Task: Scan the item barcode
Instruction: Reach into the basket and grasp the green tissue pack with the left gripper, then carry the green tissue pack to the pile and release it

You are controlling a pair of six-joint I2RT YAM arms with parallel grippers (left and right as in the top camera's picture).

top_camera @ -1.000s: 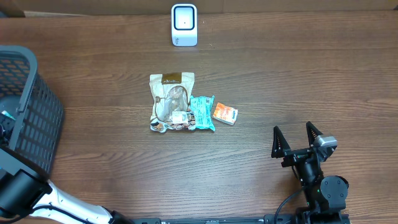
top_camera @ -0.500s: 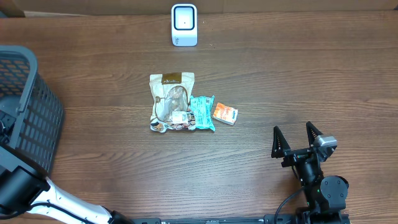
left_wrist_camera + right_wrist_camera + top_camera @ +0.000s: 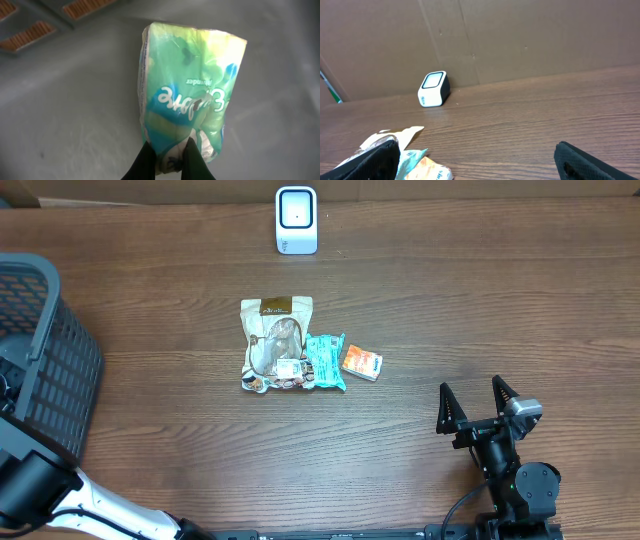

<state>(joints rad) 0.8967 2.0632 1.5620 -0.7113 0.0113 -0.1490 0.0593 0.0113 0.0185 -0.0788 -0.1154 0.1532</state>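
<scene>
In the left wrist view my left gripper [image 3: 169, 150] is shut on the lower edge of a green and teal soft packet [image 3: 192, 85], which lies on the grey floor of the basket [image 3: 60, 110]. From overhead the left arm [image 3: 40, 480] reaches into the dark mesh basket [image 3: 55, 370], and its gripper is hidden there. The white barcode scanner [image 3: 296, 220] stands at the far edge of the table and also shows as the scanner [image 3: 434, 89] in the right wrist view. My right gripper [image 3: 480, 405] stands open and holds nothing near the front right of the table.
A brown snack pouch [image 3: 276, 345], a teal packet [image 3: 325, 361] and a small orange packet [image 3: 361, 363] lie together mid-table. A cardboard wall [image 3: 520, 35] rises behind the scanner. The basket fills the left edge.
The left jaws have closed onto the green packet in the basket. The right arm and the items on the table have not moved.
</scene>
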